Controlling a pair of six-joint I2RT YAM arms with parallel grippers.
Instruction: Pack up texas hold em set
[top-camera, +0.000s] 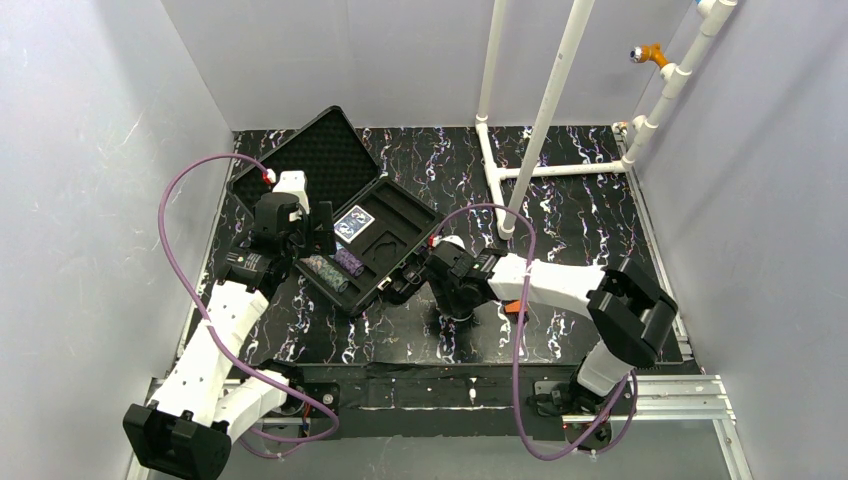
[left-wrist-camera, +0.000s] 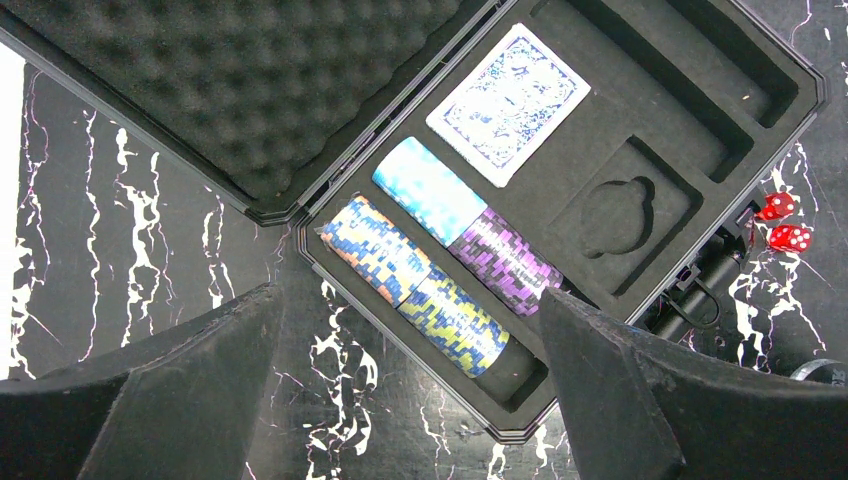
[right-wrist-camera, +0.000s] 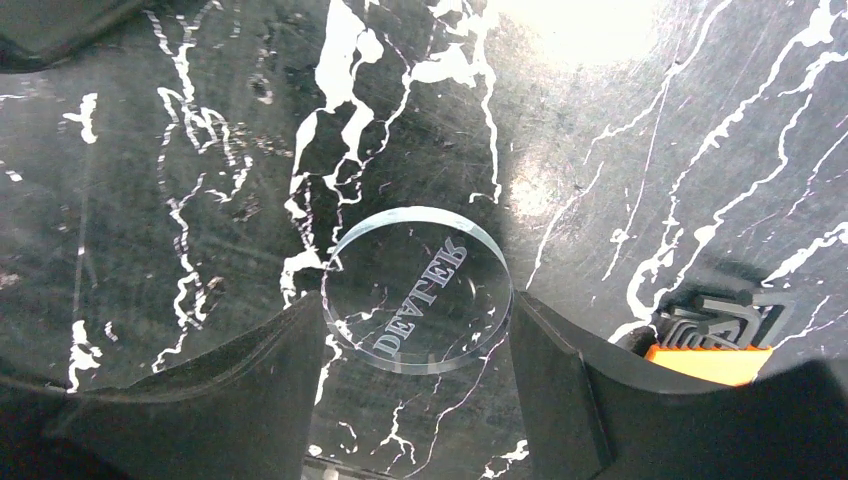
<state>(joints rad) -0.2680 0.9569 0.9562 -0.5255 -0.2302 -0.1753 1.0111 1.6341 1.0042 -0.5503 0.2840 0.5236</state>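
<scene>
The black case lies open at the left, its foam lid tipped back. Its tray holds the blue-backed card deck, a teal chip roll, a purple roll and two blue-patterned rolls. The round recess is empty. My left gripper is open and empty above the case's near corner; it also shows in the top view. My right gripper sits to the right of the case, with both fingers against the rim of the clear "DEALER" disc on the table.
Two red dice lie on the table by the case's latch side. A small orange-and-black object lies right of my right gripper. A white pipe frame stands at the back right. Grey walls enclose the table.
</scene>
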